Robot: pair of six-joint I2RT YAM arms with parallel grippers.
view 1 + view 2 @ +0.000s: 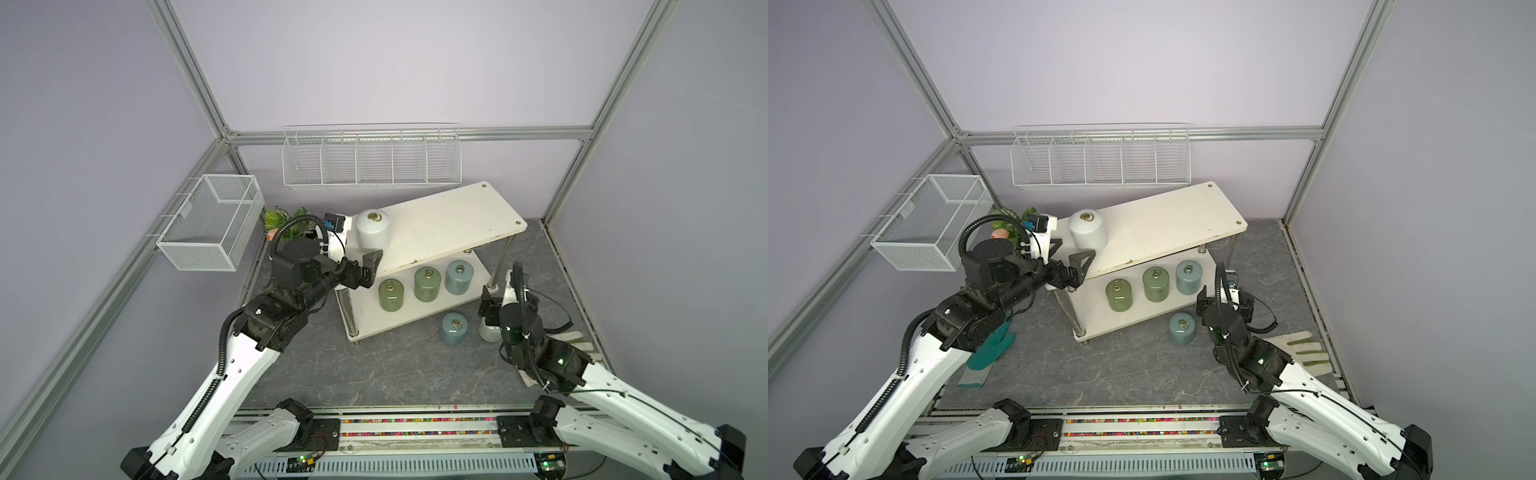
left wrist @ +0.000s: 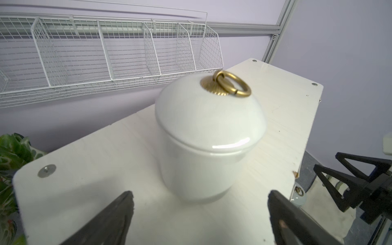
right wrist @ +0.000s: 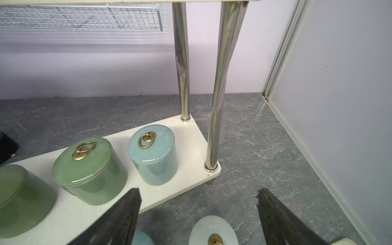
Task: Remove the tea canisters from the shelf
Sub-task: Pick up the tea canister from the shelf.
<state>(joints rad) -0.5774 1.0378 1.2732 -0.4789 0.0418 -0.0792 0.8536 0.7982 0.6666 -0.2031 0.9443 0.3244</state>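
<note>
- Hovering over the near right part of the grey table, the right gripper has its jaws apart and holds nothing. The near white canister stands on the table just below it.
- Just beside that one, the near blue canister also stands on the table, close in front of the shelf.
- Of six tea canisters, two are off the shelf and four are on it.
- Two gloves lie on the table: a teal glove under the left arm and a striped white glove by the right arm.
- Three canisters stand upright in a row on the lower tier, each apart from the next: the first green canister, the second green canister and the far blue canister.
- One jar, the top white canister, stands alone at the left end of the upper tier, its brass ring lying to one side.
- The left gripper faces it with jaws wide apart. The canister stands just ahead of the fingertips, in line with the gap, untouched.
- One leafy plant shows behind the left arm.
- Two wire baskets hang on the walls: a mesh basket at the left and a long basket of five compartments at the back.
</note>
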